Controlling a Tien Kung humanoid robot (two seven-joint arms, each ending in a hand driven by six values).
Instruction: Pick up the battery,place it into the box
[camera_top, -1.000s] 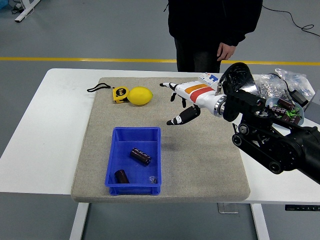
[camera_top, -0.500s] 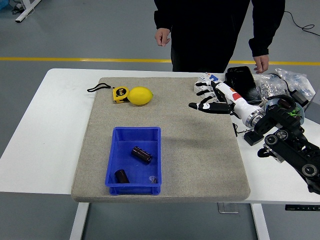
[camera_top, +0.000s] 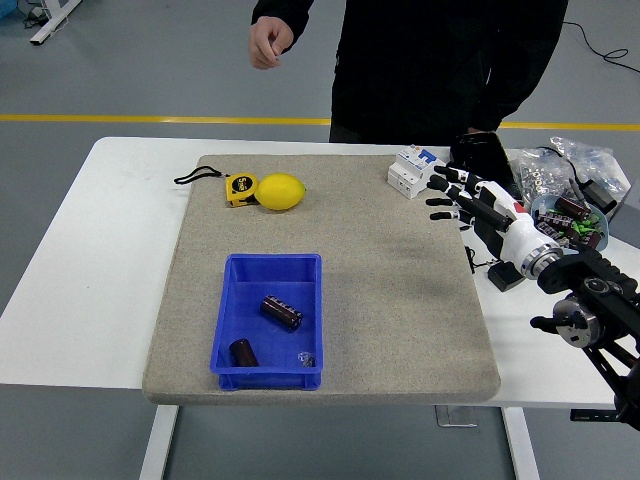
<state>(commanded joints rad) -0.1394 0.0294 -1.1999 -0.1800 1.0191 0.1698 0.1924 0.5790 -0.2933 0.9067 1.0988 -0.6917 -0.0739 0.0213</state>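
Head view: two batteries lie inside the blue box. The right hand hovers at the mat's right edge, fingers spread wide, empty; swinging could knock the white breaker off the counter.

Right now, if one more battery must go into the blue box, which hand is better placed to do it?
The right hand. It is the only robot hand in view, open over the mat's far right edge. The left hand is not visible. The blue box already holds two batteries, and no loose battery shows on the mat.
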